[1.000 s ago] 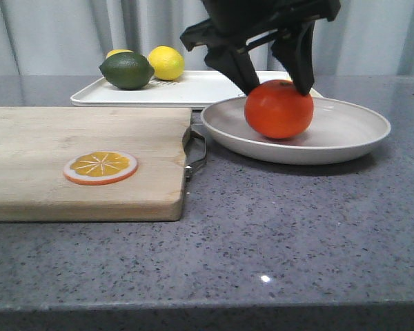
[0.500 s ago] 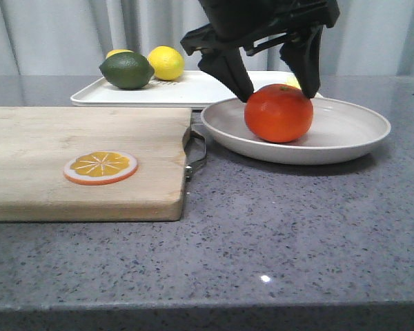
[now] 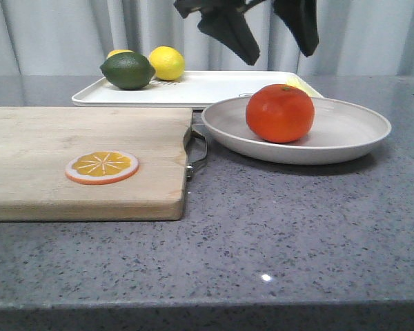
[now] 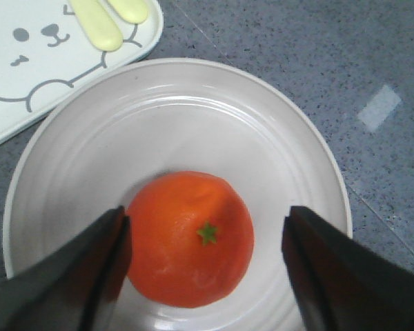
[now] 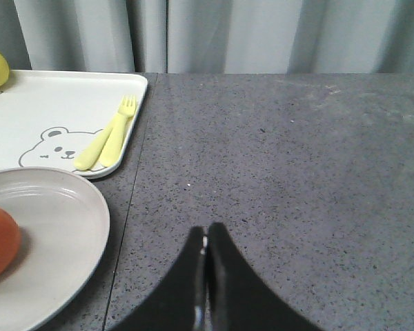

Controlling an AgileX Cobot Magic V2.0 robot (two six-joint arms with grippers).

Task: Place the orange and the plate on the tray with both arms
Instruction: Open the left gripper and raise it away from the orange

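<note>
A wooden cutting board (image 3: 83, 155) lies at the left of the grey speckled worktop (image 3: 297, 227), an orange slice disc (image 3: 101, 167) resting flat on it and a metal handle (image 3: 196, 148) at its right end. Behind the board, the white tray (image 3: 193, 89) carries a dark green lime (image 3: 127, 70) and a yellow lemon (image 3: 166, 63) at its far left corner, with a second yellow fruit (image 3: 117, 53) partly hidden behind the lime. A bear drawing (image 5: 58, 146) is printed on the tray, and a pale yellow fork (image 5: 117, 134) lies just beside it near the tray's right edge.

To the right of the board, the beige plate (image 3: 345, 131) sits on the worktop in front of the tray, its rim just beside the board's handle and close against the tray's corner. The orange (image 3: 279, 113) rests inside the plate, stem dimple up with a small green star at its centre.

Above the orange hangs the left gripper (image 3: 276, 31), its dark fingers (image 3: 231, 31) spread wide and clear of the fruit, holding nothing; in the left wrist view the two fingers (image 4: 83, 276) frame the orange (image 4: 190, 238) on either side.

The right gripper (image 5: 205, 276) hovers over bare worktop to the right of the plate, its fingers (image 5: 224, 283) pressed together with nothing between them.
</note>
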